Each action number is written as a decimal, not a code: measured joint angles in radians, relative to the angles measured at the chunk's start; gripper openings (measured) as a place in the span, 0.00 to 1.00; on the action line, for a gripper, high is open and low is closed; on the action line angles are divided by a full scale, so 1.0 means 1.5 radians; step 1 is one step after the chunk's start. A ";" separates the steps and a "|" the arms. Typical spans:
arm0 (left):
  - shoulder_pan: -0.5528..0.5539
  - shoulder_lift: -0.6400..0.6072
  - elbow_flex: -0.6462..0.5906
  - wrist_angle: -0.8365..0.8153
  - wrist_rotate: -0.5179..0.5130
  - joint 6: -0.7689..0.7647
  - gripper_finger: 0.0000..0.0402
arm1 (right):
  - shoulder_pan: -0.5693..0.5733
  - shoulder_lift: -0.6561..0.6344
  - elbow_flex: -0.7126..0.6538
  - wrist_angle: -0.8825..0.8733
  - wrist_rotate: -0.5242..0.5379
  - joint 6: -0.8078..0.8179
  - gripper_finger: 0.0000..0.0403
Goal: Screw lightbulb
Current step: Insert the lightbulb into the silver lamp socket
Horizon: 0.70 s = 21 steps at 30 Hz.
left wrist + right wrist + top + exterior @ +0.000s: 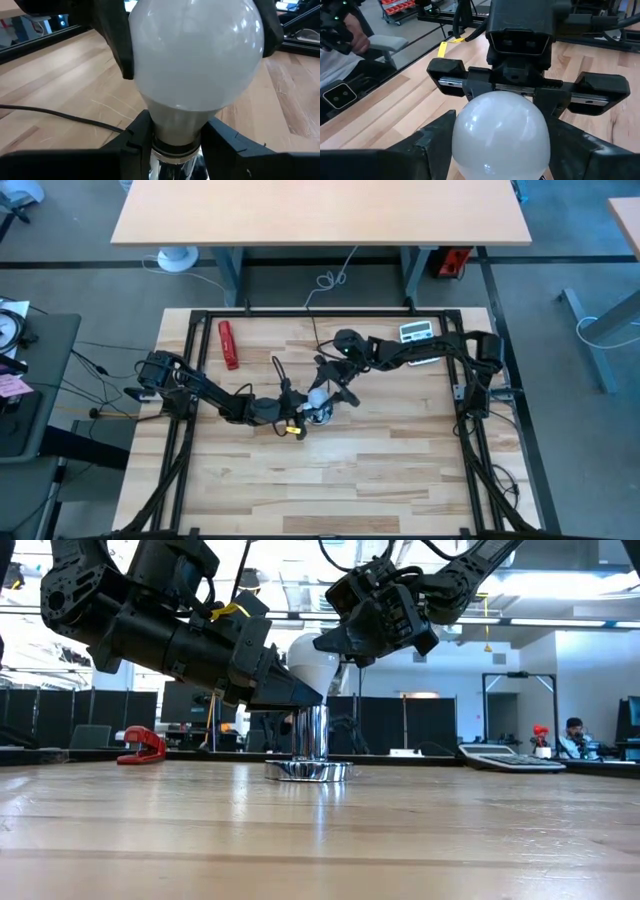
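The lightbulb (192,60) is standing upright near the middle of the table (400,470), its silvery base sitting in the top of a shiny metal socket (309,745) that is resting on the wood. The right gripper (505,145) is reaching in from the far right side and its fingers (427,137) are closing against the white globe on both sides, holding the bulb. The left gripper (175,142) is coming in low from the near left, its fingers (137,132) sitting either side of the bulb's neck just above the socket; whether they are pressing on it or only standing close, I cannot tell. A black cord (60,116) is lying across the wood beside the socket. Well apart, toward the far left corner, a red tool (229,344) is lying on the table, and a calculator (416,332) is sitting at the far right edge.
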 joint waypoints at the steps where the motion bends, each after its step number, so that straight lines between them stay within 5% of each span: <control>1: 0.000 0.000 0.000 0.000 -0.001 -0.001 0.29 | 0.000 0.000 0.000 -0.002 0.006 0.001 0.65; 9: -0.002 -0.025 -0.001 -0.017 0.001 0.007 0.48 | 0.011 -0.001 0.001 -0.005 0.040 0.056 0.64; 21: -0.007 -0.181 -0.002 -0.247 0.000 0.009 0.50 | 0.032 -0.016 -0.021 -0.004 0.120 0.120 0.64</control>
